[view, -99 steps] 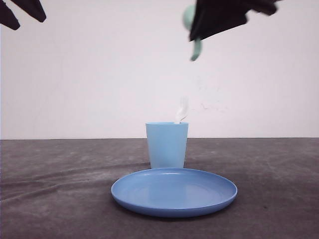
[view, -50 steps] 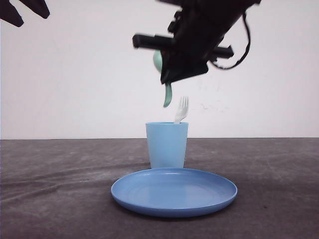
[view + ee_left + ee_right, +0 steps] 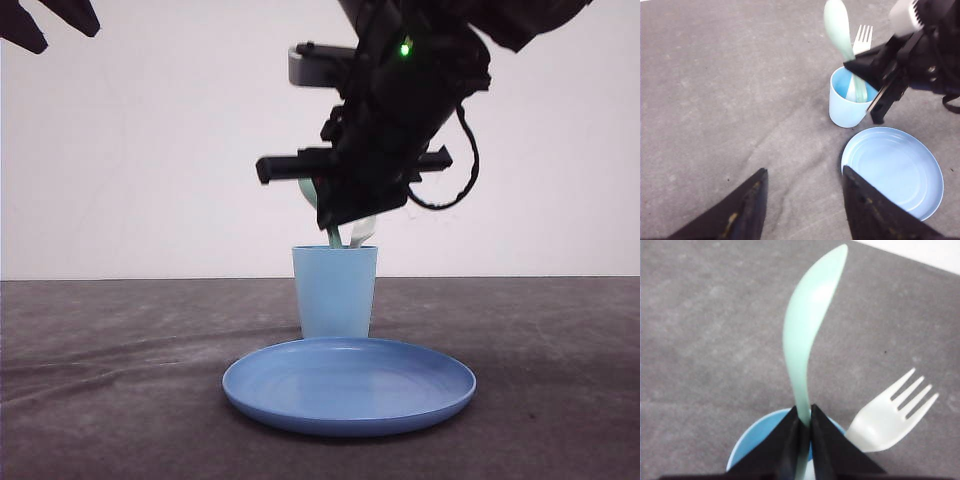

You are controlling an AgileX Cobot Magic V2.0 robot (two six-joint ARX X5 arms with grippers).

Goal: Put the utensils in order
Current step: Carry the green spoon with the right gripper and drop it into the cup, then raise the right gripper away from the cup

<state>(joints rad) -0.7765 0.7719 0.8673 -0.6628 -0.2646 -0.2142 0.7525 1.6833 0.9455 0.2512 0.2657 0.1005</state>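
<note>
My right gripper [image 3: 804,415] is shut on the stem of the pale mint-green spoon [image 3: 805,340], directly above the light blue cup [image 3: 335,292]. The spoon [image 3: 837,25] stands bowl up, and its lower end dips inside the cup [image 3: 845,107]. The white fork [image 3: 890,412] stands in the same cup, tines up, leaning on the rim beside the spoon. In the front view the right gripper [image 3: 335,215] hides most of the spoon [image 3: 308,190] and part of the fork [image 3: 362,230]. My left gripper [image 3: 805,172] is open and holds nothing, high at the left [image 3: 65,42].
A round blue plate [image 3: 349,385] lies on the dark grey table just in front of the cup, almost touching it. The plate's rim [image 3: 892,170] sits close under my left gripper's right finger in the left wrist view. A white wall stands behind the table.
The right gripper has come down and left with the spoon, from the top of the view to just over the cup. The spoon's lower end now dips into the cup. The left gripper stayed put.
</note>
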